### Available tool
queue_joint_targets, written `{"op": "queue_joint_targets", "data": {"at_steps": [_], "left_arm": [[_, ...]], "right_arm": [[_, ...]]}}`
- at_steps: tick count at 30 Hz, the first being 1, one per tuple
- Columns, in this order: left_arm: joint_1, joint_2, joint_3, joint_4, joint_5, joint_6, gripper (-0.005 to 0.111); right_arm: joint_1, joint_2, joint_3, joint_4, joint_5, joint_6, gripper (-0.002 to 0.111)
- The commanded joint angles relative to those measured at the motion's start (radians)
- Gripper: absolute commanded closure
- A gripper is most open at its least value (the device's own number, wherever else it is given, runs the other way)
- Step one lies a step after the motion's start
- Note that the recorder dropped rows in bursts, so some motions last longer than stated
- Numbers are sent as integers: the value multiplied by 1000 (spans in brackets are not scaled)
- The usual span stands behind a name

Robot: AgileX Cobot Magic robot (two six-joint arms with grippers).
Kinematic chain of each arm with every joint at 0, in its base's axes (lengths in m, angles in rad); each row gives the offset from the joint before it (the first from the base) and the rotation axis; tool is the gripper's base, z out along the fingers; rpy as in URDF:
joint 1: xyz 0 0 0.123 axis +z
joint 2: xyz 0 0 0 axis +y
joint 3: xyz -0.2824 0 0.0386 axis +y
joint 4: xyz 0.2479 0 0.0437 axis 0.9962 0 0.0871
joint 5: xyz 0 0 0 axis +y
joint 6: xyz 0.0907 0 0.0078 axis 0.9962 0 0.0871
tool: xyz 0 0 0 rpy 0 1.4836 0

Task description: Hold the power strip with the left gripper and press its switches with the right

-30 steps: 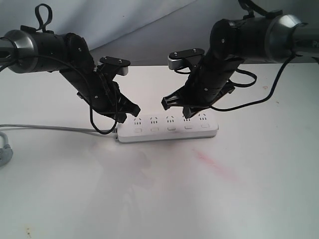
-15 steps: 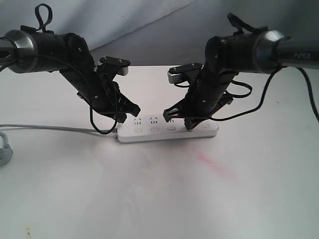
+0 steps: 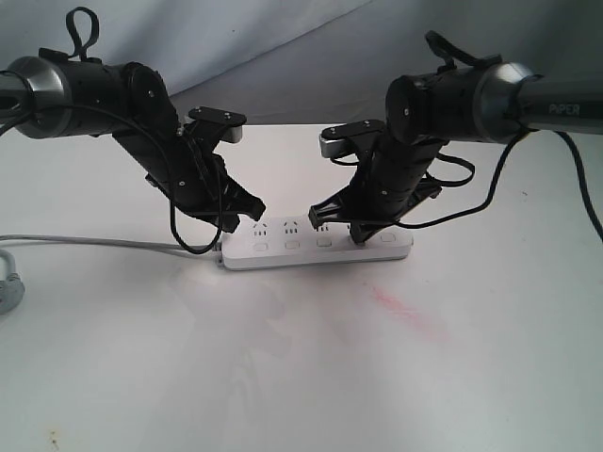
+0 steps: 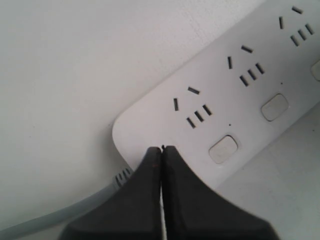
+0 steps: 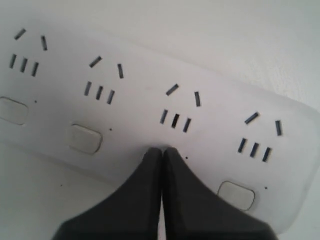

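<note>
The white power strip [image 3: 283, 252] lies flat on the table, sockets up. My left gripper [image 3: 236, 226] is shut, its tips resting on the strip's rounded cord end [image 4: 140, 125], beside the first switch [image 4: 223, 148]. My right gripper [image 3: 358, 238] is also shut and empty, its tips pressed down on the strip [image 5: 140, 75] right below the fourth socket [image 5: 176, 119]. That socket's switch is hidden under the fingertips [image 5: 172, 160]. Neighbouring switches [image 5: 85, 138] show on both sides, one being the end switch [image 5: 236, 195].
The strip's thin grey cord [image 3: 94, 242] runs off to the left edge, where a grey object [image 3: 8, 292] lies. A reddish smear [image 3: 405, 311] marks the white table in front of the strip. A pale backdrop rises behind both arms.
The right arm has come down and slightly left, bringing its shut tips from above the strip onto the fourth switch. The left arm and strip have not moved.
</note>
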Motion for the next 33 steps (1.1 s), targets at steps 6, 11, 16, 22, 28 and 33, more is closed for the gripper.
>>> {"op": "queue_joint_targets", "data": {"at_steps": [6,11,16,22,28,33], "left_arm": [[-6,-1,-4,-4,-2,-2,107],[-6,-1,-4,-4,-2,-2,107],[-6,-1,-4,-4,-2,-2,107],[-6,-1,-4,-4,-2,-2,107],[-6,-1,-4,-4,0,-2,107],[-6,-1,-4,-4,-2,-2,107]], "right_arm": [[3,10,-6,-15,-15,5,108],[3,10,-6,-15,-9,5,108],[3,20,-6,-15,-2,10,108],[3,84,-6,-12,38,10,108],[3,100,-6,-12,40,16,108],[8,119,-1,-12,53,29,108]]}}
